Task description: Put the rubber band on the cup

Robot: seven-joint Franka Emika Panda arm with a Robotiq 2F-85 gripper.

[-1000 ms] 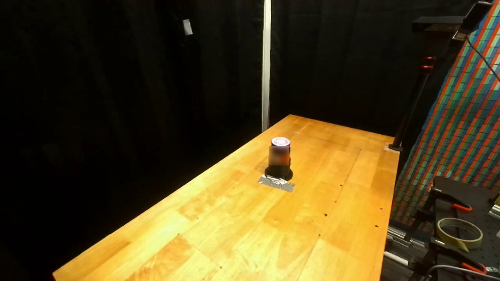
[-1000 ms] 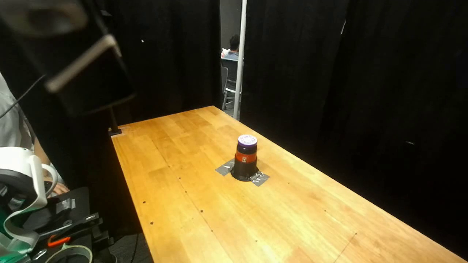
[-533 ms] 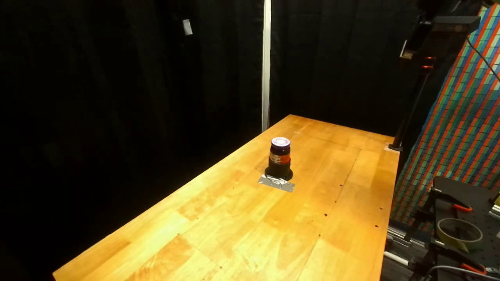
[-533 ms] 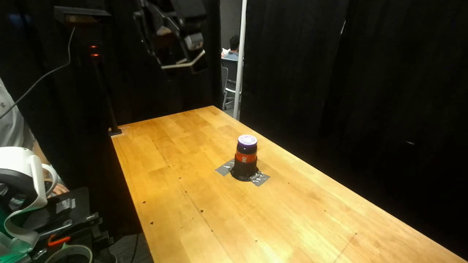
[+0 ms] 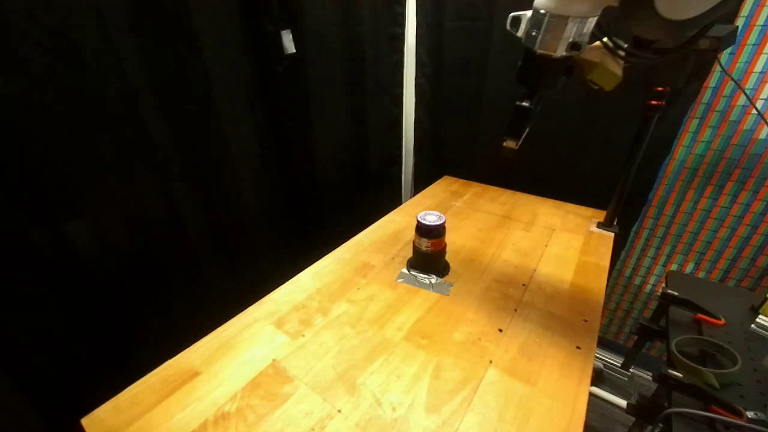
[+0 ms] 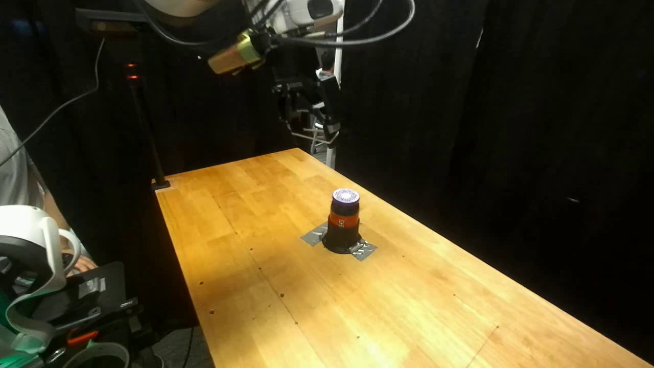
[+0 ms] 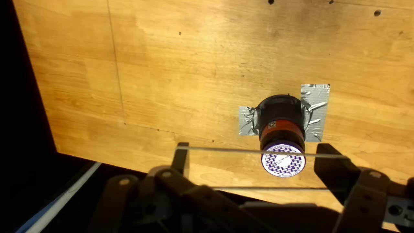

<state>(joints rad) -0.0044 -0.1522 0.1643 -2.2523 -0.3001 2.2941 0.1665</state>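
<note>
The cup (image 5: 429, 243) is a short dark cylinder with an orange-red band and a white and purple patterned top. It stands upright on the wooden table in both exterior views (image 6: 343, 220) and in the wrist view (image 7: 282, 127). My gripper (image 7: 254, 149) is open above the table. It is also in an exterior view (image 6: 312, 134), above and beyond the cup, apart from it. A thin pale rubber band (image 7: 223, 150) is stretched around the outside of both fingers as two strands. The upper strand crosses in front of the cup's top in the wrist view.
Silver tape strips (image 7: 317, 110) hold the cup's base to the table (image 5: 372, 360). A black pole (image 5: 627, 162) stands at the table's far corner. A tape roll (image 5: 732, 367) and clamps lie on a black side stand. A white headset (image 6: 48, 250) is beside the table.
My gripper has come down and moved toward the cup, leftward in one exterior view and rightward in the other, with the rubber band on its fingers. The cup has not moved.
</note>
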